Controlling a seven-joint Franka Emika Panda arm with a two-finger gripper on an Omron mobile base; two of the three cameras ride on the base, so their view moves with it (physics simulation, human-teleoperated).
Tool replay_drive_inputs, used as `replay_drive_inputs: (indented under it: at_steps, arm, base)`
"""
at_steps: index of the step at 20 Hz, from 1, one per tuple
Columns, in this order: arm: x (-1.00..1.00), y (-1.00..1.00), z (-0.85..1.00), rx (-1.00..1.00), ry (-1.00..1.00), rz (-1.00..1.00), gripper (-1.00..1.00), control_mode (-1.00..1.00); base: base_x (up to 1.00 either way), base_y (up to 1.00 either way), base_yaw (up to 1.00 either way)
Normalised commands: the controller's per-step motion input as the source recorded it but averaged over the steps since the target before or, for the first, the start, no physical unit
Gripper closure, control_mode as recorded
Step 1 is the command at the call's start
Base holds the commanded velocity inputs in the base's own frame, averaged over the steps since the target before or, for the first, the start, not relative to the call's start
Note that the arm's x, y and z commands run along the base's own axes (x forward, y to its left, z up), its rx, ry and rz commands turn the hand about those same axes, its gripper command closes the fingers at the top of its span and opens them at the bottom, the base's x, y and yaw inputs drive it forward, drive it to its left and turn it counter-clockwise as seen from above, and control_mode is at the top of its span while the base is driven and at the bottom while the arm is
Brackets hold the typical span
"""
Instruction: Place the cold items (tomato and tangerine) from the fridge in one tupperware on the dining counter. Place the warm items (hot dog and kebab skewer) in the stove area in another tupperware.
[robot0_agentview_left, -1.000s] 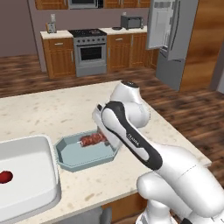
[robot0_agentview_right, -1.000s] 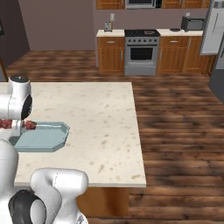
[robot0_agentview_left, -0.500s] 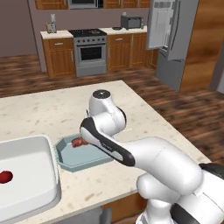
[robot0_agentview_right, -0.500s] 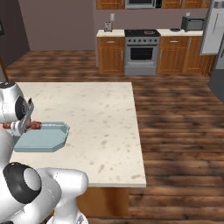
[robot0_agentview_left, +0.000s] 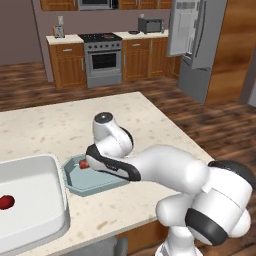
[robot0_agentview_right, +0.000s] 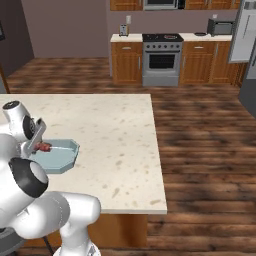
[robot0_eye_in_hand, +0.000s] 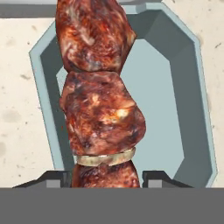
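Two containers on the dining counter (robot0_agentview_left: 150, 120): white tray (robot0_agentview_left: 52, 200) at the left edge, tomato (robot0_agentview_left: 6, 201) inside; teal container (robot0_agentview_left: 82, 185) just beside it on the right. Gripper (robot0_eye_in_hand: 105, 177) over the teal container, fingers (robot0_eye_in_hand: 57, 178) pinching the kebab skewer (robot0_eye_in_hand: 98, 100) above its floor. Bare speckled stone to the right, up to the counter's edge. Wood floor beyond; stove (robot0_agentview_left: 103, 57) and fridge (robot0_agentview_left: 197, 45) at the far wall.
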Motion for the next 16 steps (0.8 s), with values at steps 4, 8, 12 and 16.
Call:
replay_drive_inputs:
  at_steps: [4, 8, 12, 16]
  arm:
    - [0.34, 0.02, -0.40, -0.06, 0.00, 0.07, 1.00, -1.00]
    - [0.26, 0.08, -0.36, -0.07, 0.00, 0.01, 1.00, -1.00]
    - [0.27, 0.08, -0.28, -0.04, 0.00, 0.00, 1.00, -1.00]
    - [0.14, 0.06, -0.26, 0.00, 0.00, 0.01, 1.00, -1.00]
  base:
    - [0.00, 0.00, 0.00]
    - [0.00, 0.00, 0.00]
    - [0.00, 0.00, 0.00]
    - [0.00, 0.00, 0.00]
